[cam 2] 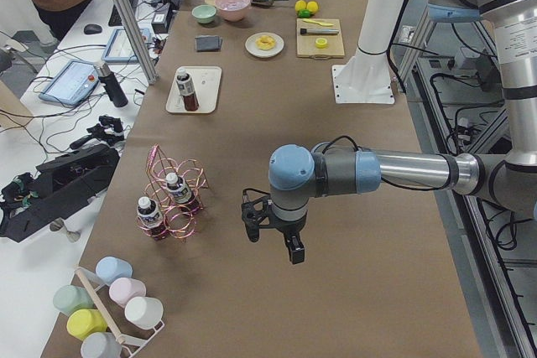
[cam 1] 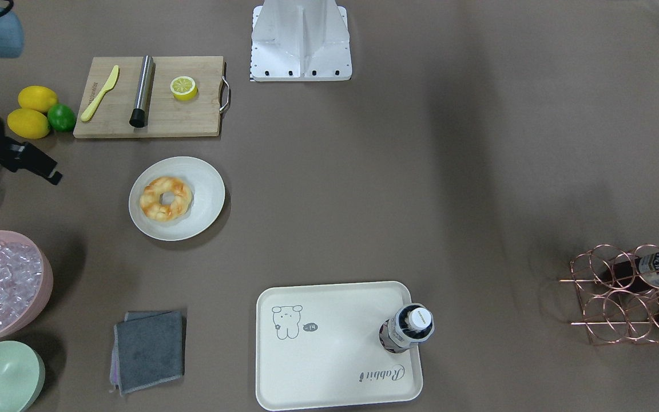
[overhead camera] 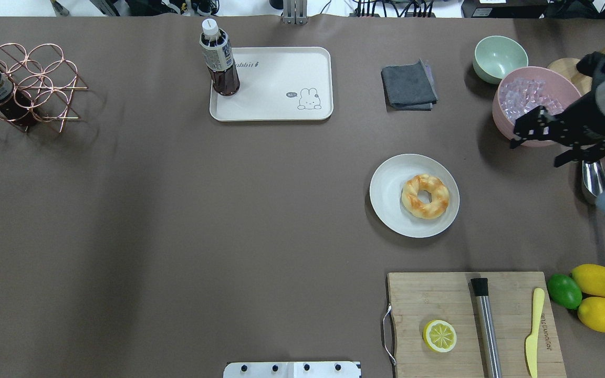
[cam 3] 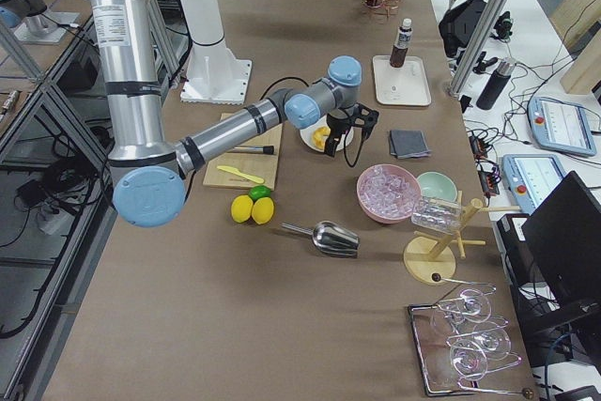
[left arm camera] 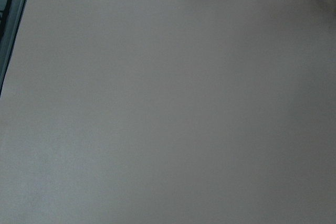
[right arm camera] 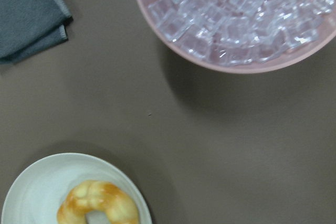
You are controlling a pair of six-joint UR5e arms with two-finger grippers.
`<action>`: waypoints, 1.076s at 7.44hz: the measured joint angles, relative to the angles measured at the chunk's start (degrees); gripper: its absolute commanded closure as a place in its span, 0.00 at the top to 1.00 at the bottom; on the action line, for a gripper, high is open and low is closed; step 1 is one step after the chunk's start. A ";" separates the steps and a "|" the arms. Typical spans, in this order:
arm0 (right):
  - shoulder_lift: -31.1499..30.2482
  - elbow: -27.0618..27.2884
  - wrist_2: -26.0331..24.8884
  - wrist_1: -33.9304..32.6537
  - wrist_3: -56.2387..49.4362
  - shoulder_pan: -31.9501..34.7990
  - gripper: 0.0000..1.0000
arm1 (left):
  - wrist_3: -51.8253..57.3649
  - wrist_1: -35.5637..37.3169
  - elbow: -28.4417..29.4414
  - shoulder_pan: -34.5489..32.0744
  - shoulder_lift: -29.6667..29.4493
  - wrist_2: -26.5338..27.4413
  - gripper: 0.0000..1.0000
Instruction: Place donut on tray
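Observation:
The donut [overhead camera: 425, 196], golden-orange with pale patches, lies on a round off-white plate [overhead camera: 389, 194] right of the table's middle. It also shows in the front view [cam 1: 165, 198] and at the bottom of the right wrist view [right arm camera: 97, 207]. The cream tray [overhead camera: 281, 100] with the rabbit drawing lies at the far side and holds an upright bottle [overhead camera: 219, 65] in one corner. My right gripper [overhead camera: 536, 152] hangs open and empty in the air, to the right of the plate and beside the pink bowl. My left gripper [cam 2: 273, 236] shows only in the left side view, far from both; I cannot tell its state.
A pink bowl of ice [overhead camera: 533, 102], a green bowl [overhead camera: 498, 56], a grey cloth [overhead camera: 408, 86] and a metal scoop [overhead camera: 596, 181] lie near the right gripper. A cutting board [overhead camera: 470, 320] with a lemon half, lemons and a lime stand nearer. A copper rack [overhead camera: 24, 86] stands far left.

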 measured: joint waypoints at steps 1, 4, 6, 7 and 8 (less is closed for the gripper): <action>2.58 -0.23 -2.84 0.00 5.93 -4.20 0.67 | 0.00 0.03 0.10 0.03 -0.13 0.00 0.98; 5.09 -1.31 -9.28 0.18 11.89 -13.27 0.67 | 0.00 0.05 0.78 0.11 -0.28 0.00 0.98; 4.72 -3.63 -14.21 4.96 15.09 -18.31 0.64 | 0.04 0.01 0.87 0.12 -0.07 0.00 0.98; 3.83 -4.69 -15.06 7.90 15.98 -19.70 0.60 | 0.07 -0.01 0.87 0.10 0.06 0.00 0.98; 2.94 -5.31 -15.43 9.85 16.29 -20.54 0.54 | 0.08 0.00 0.87 0.07 0.13 0.00 0.98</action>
